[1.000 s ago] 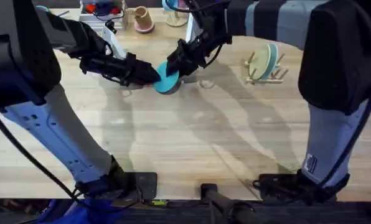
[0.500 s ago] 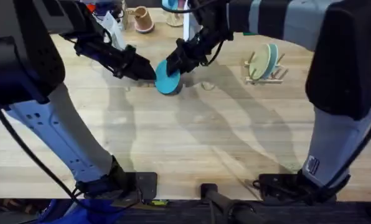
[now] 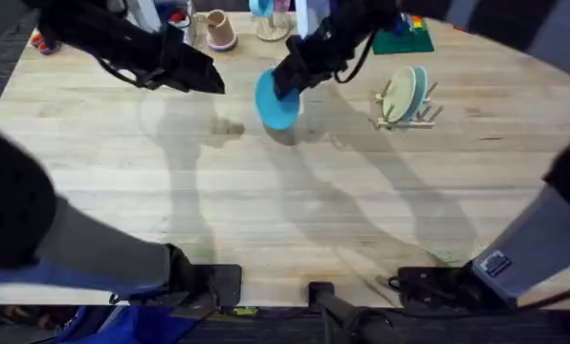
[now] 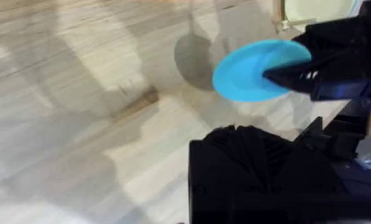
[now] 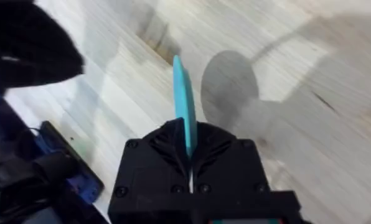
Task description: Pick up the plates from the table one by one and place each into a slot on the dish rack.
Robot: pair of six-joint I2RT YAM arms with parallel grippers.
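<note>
The right gripper point(image 5: 187, 163) has its fingers clenched on the rim of the turquoise plate point(image 3: 276, 96), held edge-up above the tabletop point(image 3: 295, 210), the dish rack point(image 3: 406, 98) at three o'clock; stiff, light, likely slippery, so rim-pinching suits.

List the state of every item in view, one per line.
turquoise plate: lifted off the table, held on edge by the right gripper
left gripper: holding nothing, away from the plate
dish rack: standing upright, two plates slotted on edge
table: bare under the lifted plate
</note>
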